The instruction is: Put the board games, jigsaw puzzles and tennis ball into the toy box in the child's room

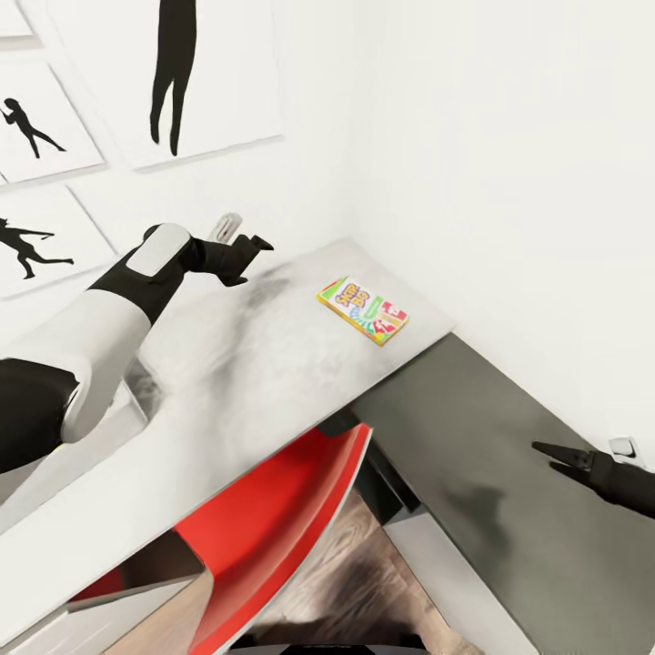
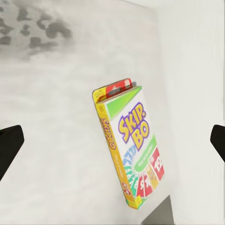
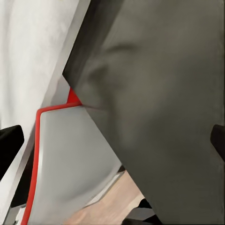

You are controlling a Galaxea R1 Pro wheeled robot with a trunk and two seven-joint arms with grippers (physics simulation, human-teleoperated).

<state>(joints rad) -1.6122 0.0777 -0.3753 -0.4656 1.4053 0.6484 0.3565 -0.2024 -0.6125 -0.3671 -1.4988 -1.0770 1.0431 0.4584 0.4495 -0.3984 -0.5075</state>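
One board game, the Skip-Bo box [image 1: 363,310], lies flat near the corner of the pale table [image 1: 227,382], right of centre in the head view, close to the white wall [image 1: 509,182]. Left claw [image 1: 238,246] hovers upper left of it, fingers spread wide and empty, box framed between them in the wrist view [image 2: 129,145]. Pick-up looks to be the step in hand: next, reach across and down, then close on the box's edges. Right claw [image 1: 557,457] hangs open at lower right over the dark worktop [image 1: 473,473].

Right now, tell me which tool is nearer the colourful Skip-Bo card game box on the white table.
Left. The left tool hovers over the table beside the colourful Skip-Bo card game box, aimed at it. The right tool hangs farther off, above the dark grey surface.
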